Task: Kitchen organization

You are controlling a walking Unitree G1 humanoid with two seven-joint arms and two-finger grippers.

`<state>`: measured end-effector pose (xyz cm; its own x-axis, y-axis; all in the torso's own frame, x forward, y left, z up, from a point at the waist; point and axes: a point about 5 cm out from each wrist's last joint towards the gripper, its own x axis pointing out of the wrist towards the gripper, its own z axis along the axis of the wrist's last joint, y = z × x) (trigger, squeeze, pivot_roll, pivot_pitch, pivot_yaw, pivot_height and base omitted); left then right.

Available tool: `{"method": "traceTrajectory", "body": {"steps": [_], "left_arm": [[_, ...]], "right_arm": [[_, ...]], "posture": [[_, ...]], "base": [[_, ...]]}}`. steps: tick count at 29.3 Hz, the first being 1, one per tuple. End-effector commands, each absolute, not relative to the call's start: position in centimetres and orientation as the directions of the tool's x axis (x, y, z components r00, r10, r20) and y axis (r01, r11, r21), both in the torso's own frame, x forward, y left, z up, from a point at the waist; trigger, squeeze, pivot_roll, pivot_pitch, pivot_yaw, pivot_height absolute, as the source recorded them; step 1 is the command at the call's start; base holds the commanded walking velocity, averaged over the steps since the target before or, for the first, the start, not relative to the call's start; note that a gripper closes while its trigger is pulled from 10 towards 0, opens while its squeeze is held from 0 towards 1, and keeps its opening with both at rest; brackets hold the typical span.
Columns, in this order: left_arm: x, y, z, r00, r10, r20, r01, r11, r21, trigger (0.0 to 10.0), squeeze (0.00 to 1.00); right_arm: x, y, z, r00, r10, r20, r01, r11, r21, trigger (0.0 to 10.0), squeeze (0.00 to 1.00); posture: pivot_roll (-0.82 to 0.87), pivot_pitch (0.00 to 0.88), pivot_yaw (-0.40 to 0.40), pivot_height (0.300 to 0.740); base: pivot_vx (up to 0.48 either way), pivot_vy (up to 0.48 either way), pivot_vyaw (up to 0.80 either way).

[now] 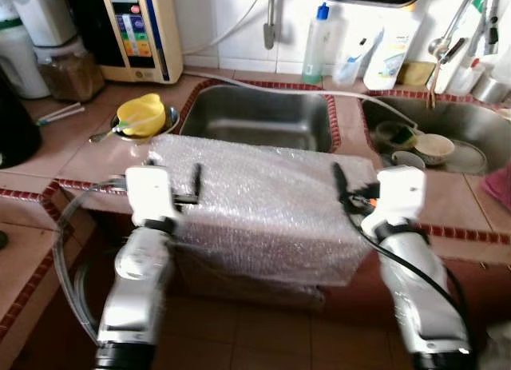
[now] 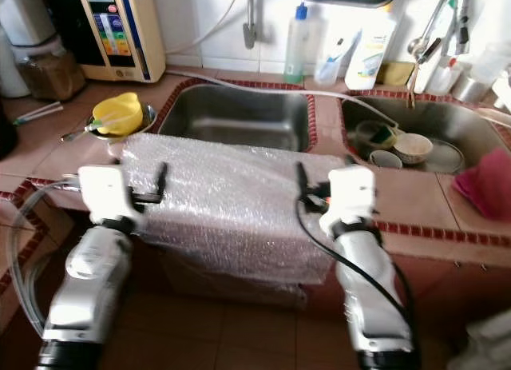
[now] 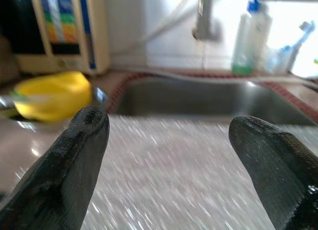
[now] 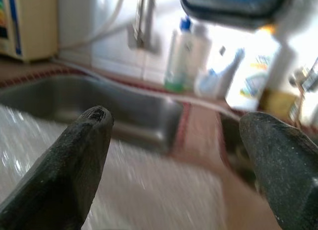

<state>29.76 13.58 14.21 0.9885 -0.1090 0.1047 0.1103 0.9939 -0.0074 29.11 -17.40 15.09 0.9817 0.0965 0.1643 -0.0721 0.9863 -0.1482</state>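
A sheet of bubble wrap (image 1: 263, 202) lies on the tiled counter in front of the left sink basin (image 1: 255, 118) and hangs down over the counter's front edge. Both silver arms are raised at that edge. My left gripper (image 3: 169, 130) is open just above the wrap's left part, with nothing between its fingers. Over the wrap's right part my right gripper (image 4: 179, 125) is also open and holds nothing. A yellow cup (image 1: 142, 114) rests in a metal bowl with a spoon, left of the basin.
The right sink (image 1: 471, 126) holds bowls, a plate and a sponge. Soap bottles (image 1: 319, 42) stand by the back wall. A water appliance (image 1: 136, 26) and a jar (image 1: 70, 70) are at the back left. A pink cloth (image 1: 499, 186) lies at the far right.
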Motion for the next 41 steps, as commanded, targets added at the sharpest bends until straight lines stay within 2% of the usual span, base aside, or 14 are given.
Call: {"method": "traceTrajectory", "body": {"steps": [1,22,36,41], "left_arm": [[29.8,14.76,14.38,0.991,-0.077,0.109,0.076,0.997,0.008,10.0,0.0],[29.68,14.68,14.08,0.992,-0.074,0.101,0.074,0.997,0.003,10.0,0.0],[29.61,14.5,14.03,0.992,-0.08,0.102,0.081,0.997,0.003,10.0,0.0],[29.73,14.89,14.3,0.993,-0.033,0.117,0.031,0.999,0.018,10.0,0.0]], "right_arm": [[29.24,-16.37,15.79,0.972,0.134,0.195,-0.106,0.983,-0.148,10.0,0.0],[29.09,-16.14,15.9,0.966,0.167,0.198,-0.131,0.975,-0.181,10.0,0.0],[29.01,-16.13,15.83,0.967,0.161,0.196,-0.127,0.976,-0.178,10.0,0.0],[29.05,-15.97,16.16,0.963,0.175,0.204,-0.141,0.975,-0.169,10.0,0.0]], "posture": [[0.02,0.0,-0.01,0.74],[0.02,0.0,-0.015,0.74],[0.02,0.0,-0.014,0.74],[0.02,0.0,-0.011,0.74]], "base": [[0.341,0.0,0.0],[0.307,0.0,0.0],[0.0,0.0,0.0],[0.0,0.0,0.0]]}}
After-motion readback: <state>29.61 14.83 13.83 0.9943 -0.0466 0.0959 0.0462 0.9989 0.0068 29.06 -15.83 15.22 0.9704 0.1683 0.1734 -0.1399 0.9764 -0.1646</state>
